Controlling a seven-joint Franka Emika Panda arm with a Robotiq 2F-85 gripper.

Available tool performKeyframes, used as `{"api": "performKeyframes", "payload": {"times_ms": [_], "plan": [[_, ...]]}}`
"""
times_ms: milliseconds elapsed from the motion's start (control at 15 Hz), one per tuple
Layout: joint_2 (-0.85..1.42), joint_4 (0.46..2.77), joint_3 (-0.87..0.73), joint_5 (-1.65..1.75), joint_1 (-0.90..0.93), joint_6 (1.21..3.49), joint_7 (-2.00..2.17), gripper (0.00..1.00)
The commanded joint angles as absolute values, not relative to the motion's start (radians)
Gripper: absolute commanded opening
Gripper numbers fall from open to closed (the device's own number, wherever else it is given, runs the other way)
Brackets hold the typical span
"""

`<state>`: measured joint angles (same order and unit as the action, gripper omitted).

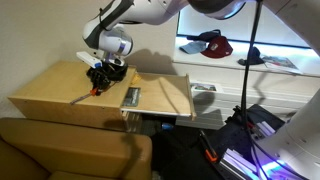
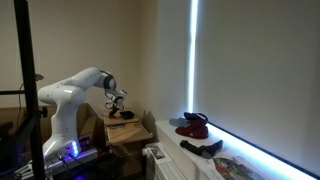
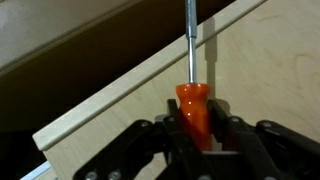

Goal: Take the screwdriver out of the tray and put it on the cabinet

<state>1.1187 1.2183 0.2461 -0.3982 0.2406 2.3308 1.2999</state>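
Over the cabinet (image 3: 255, 80), the gripper (image 3: 195, 135) grips the screwdriver (image 3: 194, 105) tightly by its orange handle, long axis at a steep angle across the fingers, thin shaft pointing out to the side.

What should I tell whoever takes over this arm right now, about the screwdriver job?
Hand: shut on the screwdriver, gripping its orange handle.
Place: low over the cabinet top, beside the grey-green booklet; whether the booklet lies in the tray is not clear in any view.
Done: screwdriver held, with bare wood behind it in the wrist view.
Left: set it on the cabinet top, open the hand, back away.
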Motion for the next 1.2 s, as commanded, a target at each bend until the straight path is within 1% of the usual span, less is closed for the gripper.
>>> {"api": "performKeyframes", "payload": {"times_ms": [0, 133, 200, 267, 400, 600, 667, 733, 1133], "plan": [[1.193, 1.111, 0.192, -0.383, 0.276, 2.227, 1.363, 0.08], [1.209, 1.069, 0.184, -0.378, 0.283, 2.185, 1.382, 0.08], [1.216, 1.052, 0.178, -0.372, 0.289, 2.169, 1.394, 0.58], [1.226, 1.036, 0.172, -0.364, 0.296, 2.158, 1.403, 0.59], [1.231, 1.013, 0.171, -0.351, 0.307, 2.134, 1.404, 0.71], [1.226, 0.999, 0.175, -0.328, 0.329, 2.129, 1.389, 0.94], [1.225, 0.996, 0.176, -0.318, 0.337, 2.137, 1.383, 0.98], [1.215, 1.002, 0.174, -0.310, 0.348, 2.161, 1.381, 1.00], [1.124, 1.075, 0.175, -0.272, 0.375, 2.350, 1.374, 1.00]]}}
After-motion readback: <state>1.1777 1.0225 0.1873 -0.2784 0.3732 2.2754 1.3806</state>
